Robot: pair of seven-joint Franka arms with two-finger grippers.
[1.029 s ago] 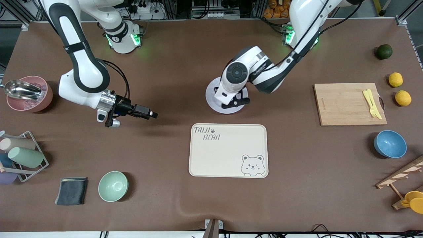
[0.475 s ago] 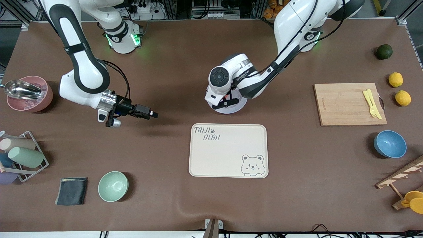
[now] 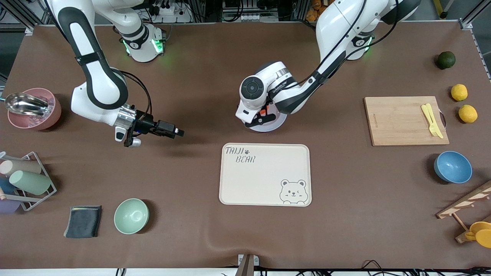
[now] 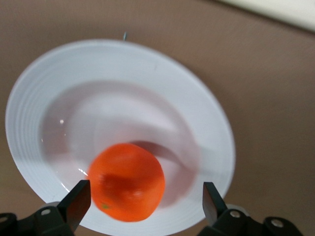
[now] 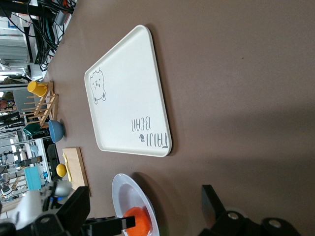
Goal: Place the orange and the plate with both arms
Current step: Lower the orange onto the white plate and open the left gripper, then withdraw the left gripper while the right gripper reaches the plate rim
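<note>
The pale plate point(image 3: 274, 122) sits on the brown table just farther from the front camera than the bear tray. The orange point(image 3: 262, 112) lies in it. My left gripper point(image 3: 260, 117) hangs low over the plate and is open. In the left wrist view the orange point(image 4: 126, 182) rests in the plate point(image 4: 123, 83) between the spread fingers of my left gripper point(image 4: 145, 204), close to one of them. My right gripper point(image 3: 174, 133) is open and empty over bare table toward the right arm's end. Its wrist view shows plate point(image 5: 124, 192) and orange point(image 5: 140, 221) between its fingers point(image 5: 74, 209).
The cream bear tray point(image 3: 264, 174) lies nearer the front camera than the plate. A cutting board point(image 3: 402, 120) with yellow cutlery, lemons, a dark green fruit and a blue bowl point(image 3: 452, 167) are at the left arm's end. A green bowl point(image 3: 131, 216), cup rack and pink bowl are at the right arm's end.
My left gripper has shifted a little over the plate toward the right arm's end, and the orange now shows under it. My right arm has barely moved.
</note>
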